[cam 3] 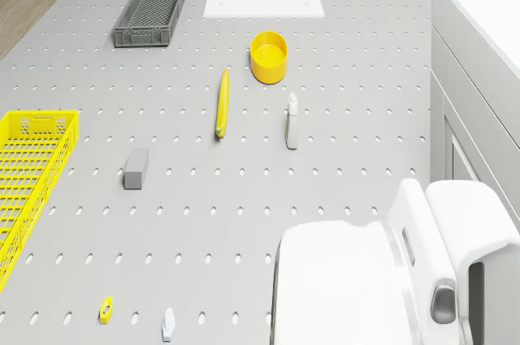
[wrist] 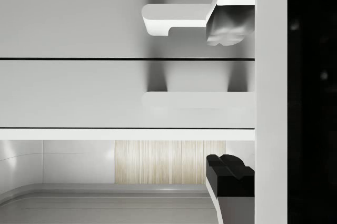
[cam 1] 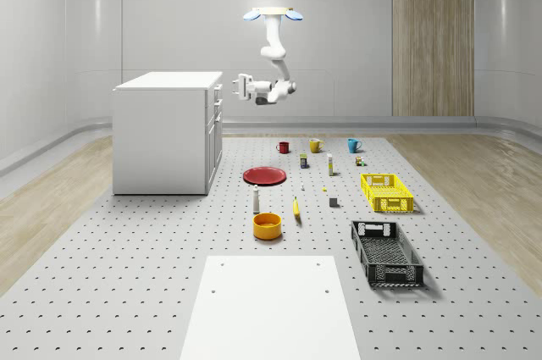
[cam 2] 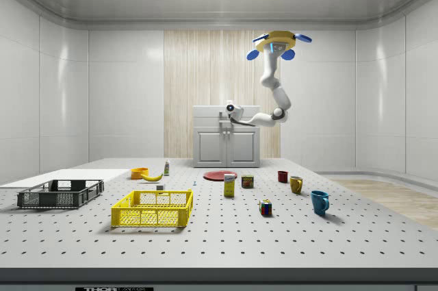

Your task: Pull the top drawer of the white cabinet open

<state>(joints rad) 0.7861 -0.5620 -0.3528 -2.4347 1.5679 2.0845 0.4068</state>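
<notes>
The perforated bench point(cam 1: 127, 292) carries a loose spread of things, all well apart from the white cabinet's point(cam 1: 165, 135) front: a red plate point(cam 1: 264, 175) nearest it, then a small white bottle point(cam 1: 256, 200), an orange bowl point(cam 1: 267, 225), a banana point(cam 1: 296, 208), a yellow crate point(cam 1: 386, 192), a dark grey crate point(cam 1: 386, 252), and a row of three mugs, red point(cam 1: 283, 147), yellow point(cam 1: 315, 146) and blue point(cam 1: 353, 145), farther back. A white panel point(cam 1: 269, 305) lies flat at the near edge. None of these sits between the pincer point(cam 1: 238, 86) and the cabinet; the space in front of the drawers is open air. The drone point(cam 1: 273, 13) hovers above the bench beside the cabinet's drawer face, over the area of the plate and mugs, its arm point(cam 1: 275, 51) hanging down and bending toward the cabinet. The pincer is level with the top drawer point(cam 1: 218, 91), just beside its front. In the wrist view its fingers stand apart, one fingertip point(wrist: 226, 29) and the other point(wrist: 229, 174) on either side of a pale bar handle point(wrist: 197, 101) of a drawer; whether they touch it I cannot tell. The top drawer sits just under the cabinet's top slab and looks flush with the ones below, closed.
</notes>
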